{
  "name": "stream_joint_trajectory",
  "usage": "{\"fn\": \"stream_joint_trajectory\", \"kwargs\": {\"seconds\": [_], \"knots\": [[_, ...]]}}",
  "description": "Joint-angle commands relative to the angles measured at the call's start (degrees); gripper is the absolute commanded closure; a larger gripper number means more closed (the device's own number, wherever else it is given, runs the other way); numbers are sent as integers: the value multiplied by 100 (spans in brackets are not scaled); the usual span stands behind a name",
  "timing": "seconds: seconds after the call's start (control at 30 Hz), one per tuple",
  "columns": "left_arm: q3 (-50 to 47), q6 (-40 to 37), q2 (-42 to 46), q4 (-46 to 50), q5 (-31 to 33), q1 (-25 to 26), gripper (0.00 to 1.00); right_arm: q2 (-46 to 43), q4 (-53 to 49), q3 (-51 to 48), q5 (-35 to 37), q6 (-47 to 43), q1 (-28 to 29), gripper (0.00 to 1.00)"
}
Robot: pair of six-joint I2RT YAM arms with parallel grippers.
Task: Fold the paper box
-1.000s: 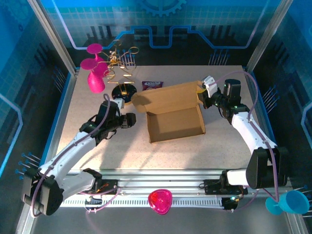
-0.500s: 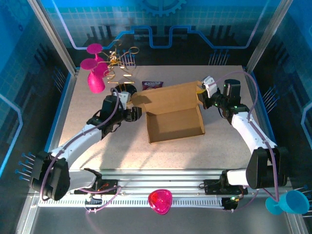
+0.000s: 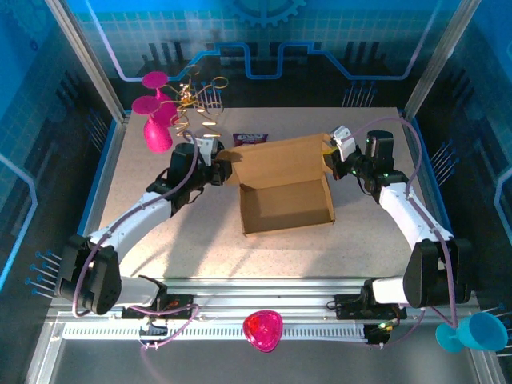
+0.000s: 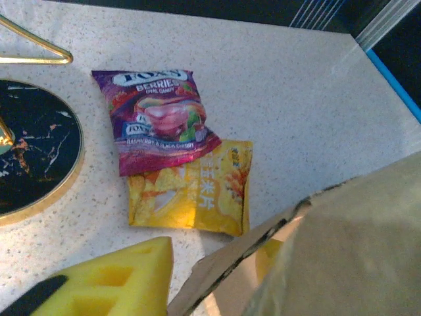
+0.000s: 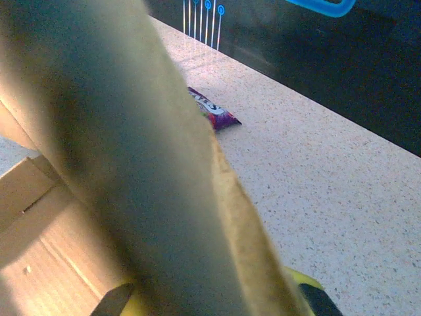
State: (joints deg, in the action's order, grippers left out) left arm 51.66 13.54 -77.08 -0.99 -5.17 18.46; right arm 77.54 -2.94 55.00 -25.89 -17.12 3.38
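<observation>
The paper box (image 3: 286,204) is a shallow brown cardboard tray in the middle of the table, its lid flap (image 3: 276,160) standing up along the far side. My left gripper (image 3: 222,170) is at the flap's left end. In the left wrist view the flap's edge (image 4: 263,230) runs between its yellow fingers (image 4: 118,276), and a narrow gap shows beside the near finger, so my left gripper (image 4: 217,263) is open. My right gripper (image 3: 330,154) is shut on the flap's right end. In the right wrist view the cardboard (image 5: 131,145) rises from between my right gripper's (image 5: 210,296) pads.
A purple snack packet (image 4: 158,122) overlaps a yellow one (image 4: 194,191) on the table just behind the flap. A gold wire stand on a black round base (image 3: 200,152) and pink goblets (image 3: 156,120) stand at the back left. Bare table lies in front of the box.
My left arm has swung back and to the right, from beside the box to the lid flap's left end, and its jaws have narrowed round the flap. The right arm has held still.
</observation>
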Motion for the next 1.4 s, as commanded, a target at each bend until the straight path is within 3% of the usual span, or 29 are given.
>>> {"fn": "stream_joint_trajectory", "kwargs": {"seconds": [0.0, 0.3, 0.4, 0.53, 0.67, 0.93, 1.2, 1.37], "knots": [[315, 114, -18, 311, 144, 63, 75, 100, 89, 127, 47, 155, 130, 100], [766, 355, -310, 859, 878, 614, 77, 17, 951, -333, 405, 987, 344, 100], [830, 497, -419, 928, 1156, 701, 83, -36, 1138, -429, 592, 1102, 470, 100], [907, 731, -522, 893, 1712, 953, 99, -98, 1540, -789, 938, 1444, 582, 100], [1036, 847, -680, 845, 2370, 1316, 100, -149, 2245, -1161, 1441, 2072, 623, 100], [707, 773, -703, -70, 3049, 1847, 100, -217, 3446, -1792, 2161, 2814, 703, 100], [-107, 851, -707, -1411, 3101, 2001, 100, -32, 4385, -2374, 2412, 3534, 735, 95], [-546, 756, -663, -1947, 3185, 2148, 100, -24, 4426, -2554, 2299, 3638, 763, 94]]}}
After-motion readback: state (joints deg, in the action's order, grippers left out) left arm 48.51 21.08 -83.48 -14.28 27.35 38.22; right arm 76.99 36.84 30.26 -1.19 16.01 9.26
